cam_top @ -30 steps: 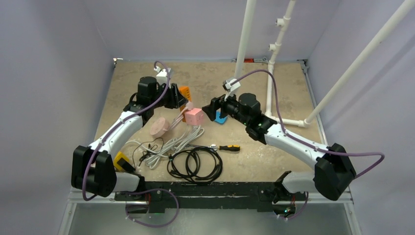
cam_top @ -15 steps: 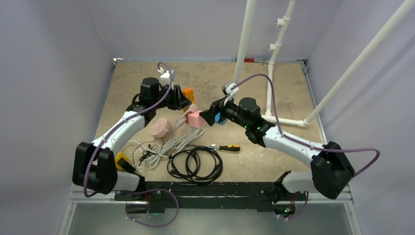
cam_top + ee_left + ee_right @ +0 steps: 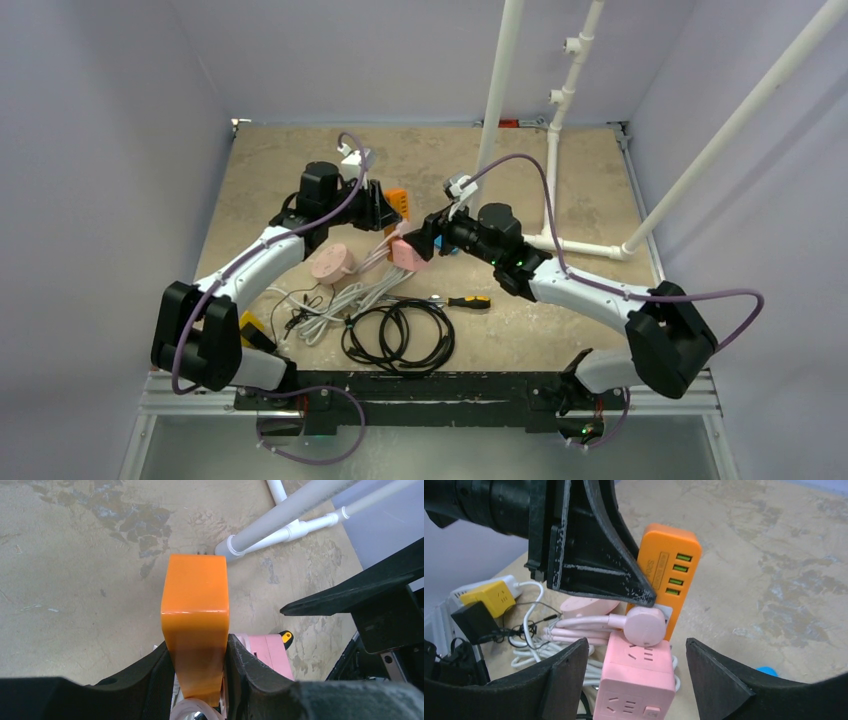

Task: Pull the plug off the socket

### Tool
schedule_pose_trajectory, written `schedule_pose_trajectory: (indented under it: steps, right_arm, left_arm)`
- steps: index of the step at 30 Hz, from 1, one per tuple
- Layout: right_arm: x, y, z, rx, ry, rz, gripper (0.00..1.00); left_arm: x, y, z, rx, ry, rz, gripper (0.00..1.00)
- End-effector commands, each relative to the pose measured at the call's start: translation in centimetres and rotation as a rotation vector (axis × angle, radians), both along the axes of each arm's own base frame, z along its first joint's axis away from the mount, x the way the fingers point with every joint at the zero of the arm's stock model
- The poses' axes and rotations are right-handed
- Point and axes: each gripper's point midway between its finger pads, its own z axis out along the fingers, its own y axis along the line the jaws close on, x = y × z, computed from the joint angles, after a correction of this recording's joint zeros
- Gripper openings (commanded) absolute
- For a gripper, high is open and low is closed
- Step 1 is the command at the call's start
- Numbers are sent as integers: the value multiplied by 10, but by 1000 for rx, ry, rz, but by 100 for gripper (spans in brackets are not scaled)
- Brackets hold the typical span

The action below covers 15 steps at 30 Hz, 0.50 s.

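My left gripper [image 3: 199, 647] is shut on an orange socket block [image 3: 196, 610] and holds it upright above the table; it also shows in the top view [image 3: 397, 197]. A round pink plug [image 3: 644, 626] sits in the orange block's [image 3: 669, 575] side face, its pink cord running left. A pink cube socket [image 3: 636, 680] hangs just below the plug. My right gripper [image 3: 636, 652] is open, its fingers standing either side of the pink cube without touching, the plug just beyond the tips. In the top view the right gripper [image 3: 415, 240] faces the left gripper [image 3: 385, 208] closely.
A pink round reel [image 3: 332, 263], white cord bundle [image 3: 350, 295], black cable coil [image 3: 398, 335], screwdriver [image 3: 462, 300] and yellow adapter [image 3: 247, 328] lie near the front. White pipes [image 3: 497, 80] stand behind. A blue item [image 3: 766, 671] lies to the right.
My left arm has carried the orange block to the right and nearer. My right gripper has moved left to straddle the pink cube, which has shifted down and right.
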Motion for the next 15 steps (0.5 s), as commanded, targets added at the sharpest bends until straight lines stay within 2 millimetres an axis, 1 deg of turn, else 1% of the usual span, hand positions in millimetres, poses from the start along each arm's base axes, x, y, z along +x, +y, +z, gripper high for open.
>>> schedule_pose_trajectory:
  steps: [1, 2, 5, 9, 13, 15]
  right_arm:
    - [8, 6, 16, -3, -49, -14, 76]
    - [8, 7, 13, -12, -44, -13, 77]
    - [9, 11, 8, -29, -41, -17, 77]
    - [13, 13, 1, -52, -40, -54, 70]
    - [12, 16, -1, -39, -43, -49, 68]
    - [13, 18, -5, -52, -35, -47, 66]
  left_arm:
    - [7, -12, 32, -63, -93, -37, 0]
    - [7, -12, 33, -62, -94, -37, 0]
    - [6, -13, 32, -63, -90, -43, 0]
    - [5, -15, 30, -66, -81, -56, 0]
    - [4, -17, 28, -61, -70, -70, 0]
    - [3, -18, 26, -57, -64, -76, 0]
